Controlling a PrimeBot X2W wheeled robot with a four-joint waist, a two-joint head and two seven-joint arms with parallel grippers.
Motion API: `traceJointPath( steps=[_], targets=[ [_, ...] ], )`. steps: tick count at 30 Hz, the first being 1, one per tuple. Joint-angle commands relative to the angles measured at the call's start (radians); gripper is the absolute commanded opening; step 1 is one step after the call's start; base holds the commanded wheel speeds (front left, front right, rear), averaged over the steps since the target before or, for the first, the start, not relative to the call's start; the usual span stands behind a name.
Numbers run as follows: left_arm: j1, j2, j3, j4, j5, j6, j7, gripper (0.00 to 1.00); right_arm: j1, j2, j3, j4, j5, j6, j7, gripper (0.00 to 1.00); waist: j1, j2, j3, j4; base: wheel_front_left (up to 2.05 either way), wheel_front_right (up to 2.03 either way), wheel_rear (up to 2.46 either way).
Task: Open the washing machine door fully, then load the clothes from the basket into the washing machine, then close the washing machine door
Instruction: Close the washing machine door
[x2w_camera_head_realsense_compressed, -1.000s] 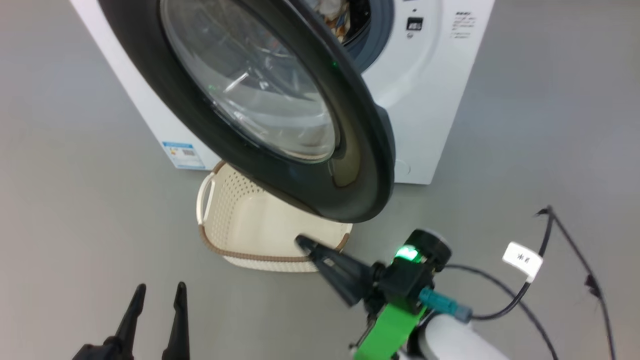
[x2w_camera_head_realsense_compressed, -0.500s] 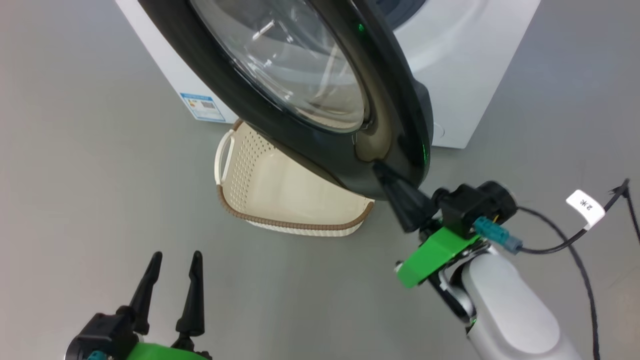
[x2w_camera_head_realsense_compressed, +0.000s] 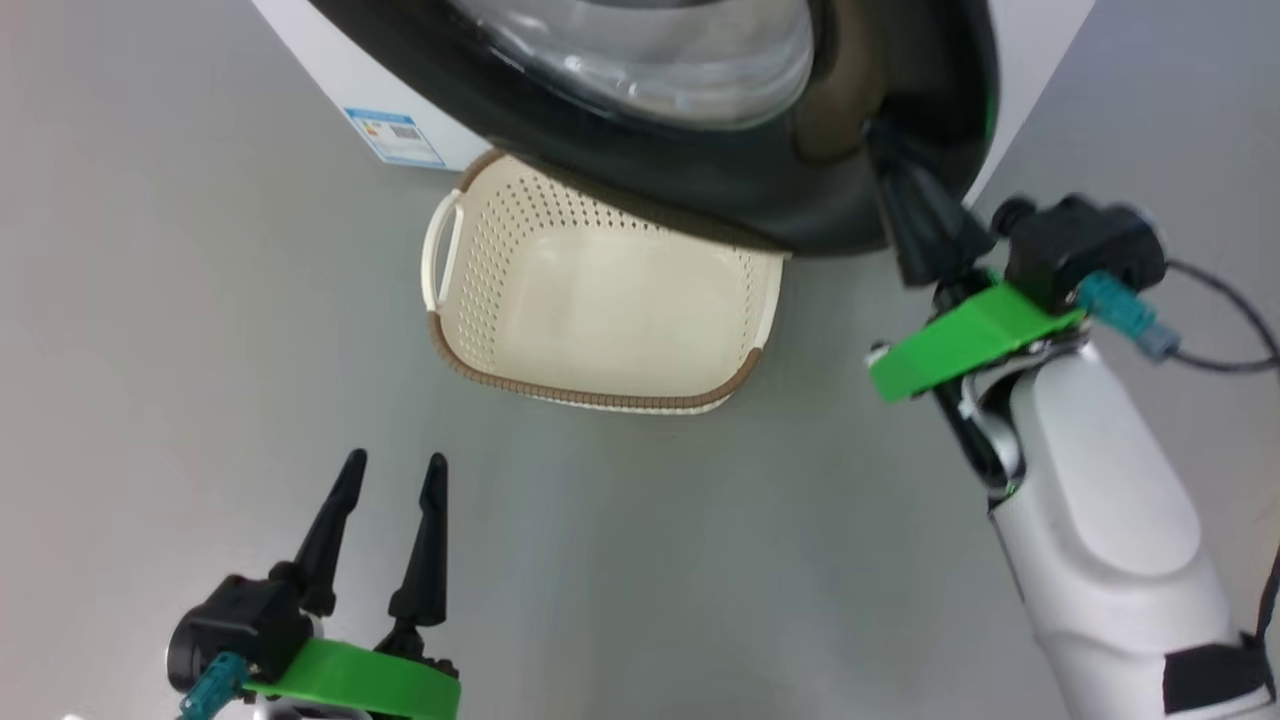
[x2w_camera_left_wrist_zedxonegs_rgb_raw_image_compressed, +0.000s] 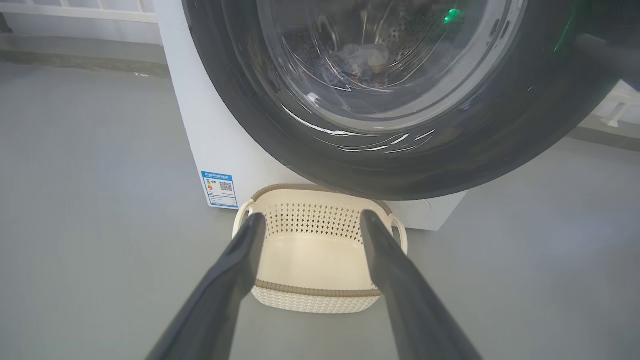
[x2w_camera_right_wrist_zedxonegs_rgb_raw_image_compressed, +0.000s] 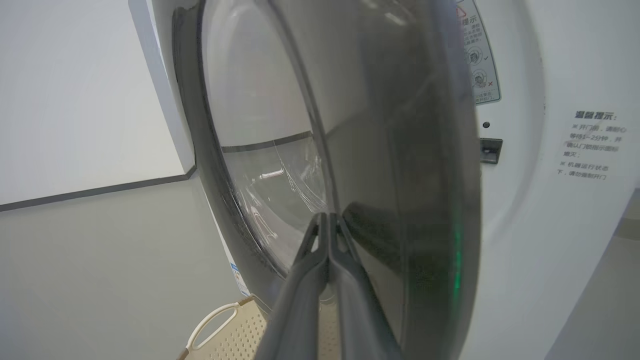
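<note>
Contact lay with the right gripper (x2w_camera_right_wrist_zedxonegs_rgb_raw_image_compressed: 327, 218) — fingers pressed together, tips against the outer face of the washing machine door (x2w_camera_right_wrist_zedxonegs_rgb_raw_image_compressed: 395, 160) near its free edge, the front of the washing machine (x2w_camera_right_wrist_zedxonegs_rgb_raw_image_compressed: 550, 225) just beyond — while the left gripper (x2w_camera_head_realsense_compressed: 392, 470), fingers spread, hung well apart facing the empty basket (x2w_camera_head_realsense_compressed: 600, 396).

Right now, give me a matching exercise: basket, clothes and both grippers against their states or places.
Things:
1. basket
2. clothes
3. left gripper
4. right gripper

States or places:
A. shut, tips at the washing machine door
B. open, holding nothing
C. empty, on the floor
D. behind the door's glass

Pairs: 1-C; 2-D; 3-B; 4-A
</note>
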Motion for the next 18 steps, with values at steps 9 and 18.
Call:
traceJointPath(
  steps=[9, 18],
  targets=[
    [-0.08, 0.009, -0.018, -0.028, -0.022, -0.002, -0.006, 1.0, -0.154, 0.017, -0.074, 0.015, -0.053, 0.0, -0.012, 0.0, 0.0, -0.0001, 0.111, 0.024, 0.0, 0.0, 0.0],
    [-0.126, 0.009, -0.034, -0.036, -0.037, -0.005, -0.006, 1.0, -0.289, 0.017, -0.184, 0.048, -0.114, 0.0, -0.012, 0.0, 0.0, -0.0001, 0.179, 0.046, 0.0, 0.0, 0.0]
  ],
)
